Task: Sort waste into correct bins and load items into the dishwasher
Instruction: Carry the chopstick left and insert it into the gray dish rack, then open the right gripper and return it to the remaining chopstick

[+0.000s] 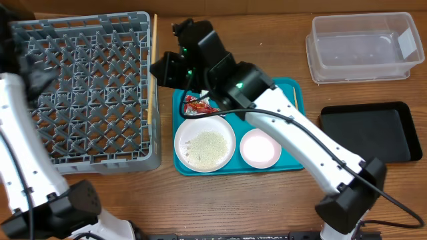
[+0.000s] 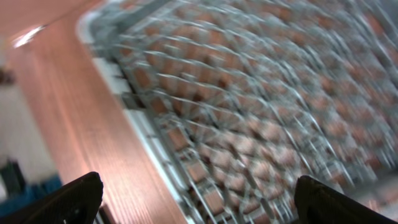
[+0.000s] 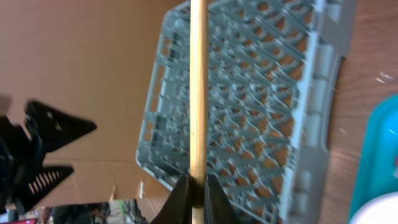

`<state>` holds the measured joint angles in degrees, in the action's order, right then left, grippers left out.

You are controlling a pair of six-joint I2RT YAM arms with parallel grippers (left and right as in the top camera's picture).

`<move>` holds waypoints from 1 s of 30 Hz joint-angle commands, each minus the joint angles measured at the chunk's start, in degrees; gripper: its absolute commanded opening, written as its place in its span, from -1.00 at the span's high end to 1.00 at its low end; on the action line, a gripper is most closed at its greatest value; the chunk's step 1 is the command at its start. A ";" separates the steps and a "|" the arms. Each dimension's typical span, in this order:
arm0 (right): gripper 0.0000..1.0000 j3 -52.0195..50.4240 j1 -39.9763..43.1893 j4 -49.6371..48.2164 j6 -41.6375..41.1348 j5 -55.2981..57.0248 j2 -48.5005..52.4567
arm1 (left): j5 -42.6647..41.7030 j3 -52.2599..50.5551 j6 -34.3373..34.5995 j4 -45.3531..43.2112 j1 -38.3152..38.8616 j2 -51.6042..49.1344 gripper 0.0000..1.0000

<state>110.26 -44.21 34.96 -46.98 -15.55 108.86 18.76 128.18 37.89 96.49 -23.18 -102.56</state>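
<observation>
My right gripper (image 3: 198, 182) is shut on a thin wooden stick (image 3: 198, 81), which stands along the right edge of the grey dishwasher rack (image 1: 87, 93). From overhead, the gripper (image 1: 162, 69) holds the stick (image 1: 154, 40) just beside the rack wall. My left gripper (image 2: 199, 205) is open over the rack's (image 2: 261, 93) left side with nothing between its fingers (image 2: 68, 199), and its view is blurred. A red wrapper (image 1: 198, 105) lies on the teal tray (image 1: 293, 163) behind a large plate (image 1: 205, 148) with rice-like crumbs. A small plate (image 1: 259, 148) sits beside it.
A clear plastic tub (image 1: 363, 47) stands at the back right and a shallow black tray (image 1: 370, 133) lies in front of it. A second thin wooden stick (image 1: 294, 94) rests at the teal tray's right rim. The right arm stretches across the tray.
</observation>
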 commanded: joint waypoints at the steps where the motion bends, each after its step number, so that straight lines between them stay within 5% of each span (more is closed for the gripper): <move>1: 0.92 0.66 -1.18 -3.65 -1.40 1.92 5.70 | 1.55 0.17 2.54 0.31 -6.29 -0.50 -1.00; 9: 0.92 0.66 -2.69 -16.06 6.82 -4.00 15.98 | 1.51 0.17 2.40 0.31 -12.50 -0.50 -1.00; 30: 0.86 0.66 -3.02 -17.05 14.43 -4.04 23.08 | 1.49 0.17 2.40 0.31 -12.33 -0.50 -1.00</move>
<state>110.24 -47.07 18.37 -33.56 -19.29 131.74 19.33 128.18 39.07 96.68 -35.62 -102.56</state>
